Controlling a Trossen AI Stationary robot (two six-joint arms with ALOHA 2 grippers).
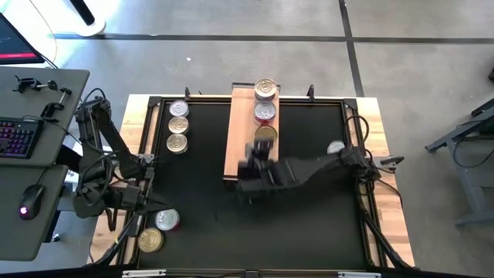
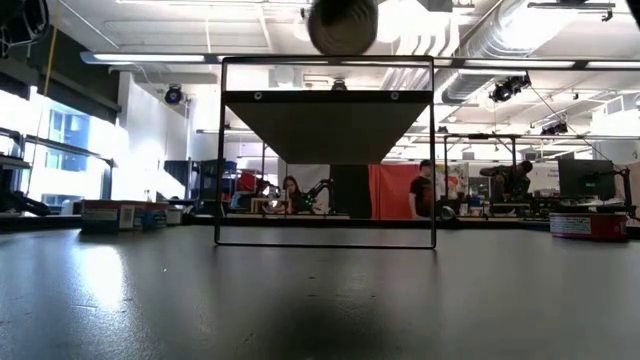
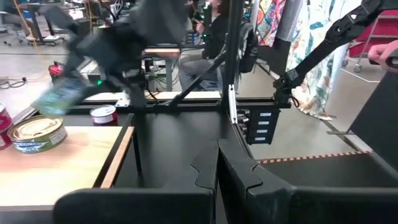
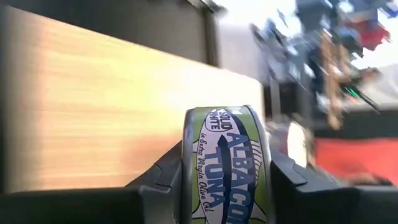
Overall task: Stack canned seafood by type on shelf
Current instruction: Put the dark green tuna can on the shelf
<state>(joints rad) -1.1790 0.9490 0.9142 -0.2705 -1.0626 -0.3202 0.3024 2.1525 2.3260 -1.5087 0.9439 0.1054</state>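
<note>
Your right claw (image 4: 225, 180) is clamped on a flat round tin with a green-and-white albacore tuna label (image 4: 227, 165), held above the near part of the long light-brown wooden shelf (image 1: 239, 139). Three more tins sit in a row on the shelf's far half (image 1: 265, 113). Your left claw (image 3: 217, 180) waits with its fingers pressed together at the black table's (image 1: 309, 224) left edge, near two loose tins (image 1: 159, 230).

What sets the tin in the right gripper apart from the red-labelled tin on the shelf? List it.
1. The held tin has a green label; the red-labelled tin has a red one.
2. The held tin is clamped in the right gripper; the red-labelled tin lies flat, lid up, on the shelf.
Both are small round tins.
</note>
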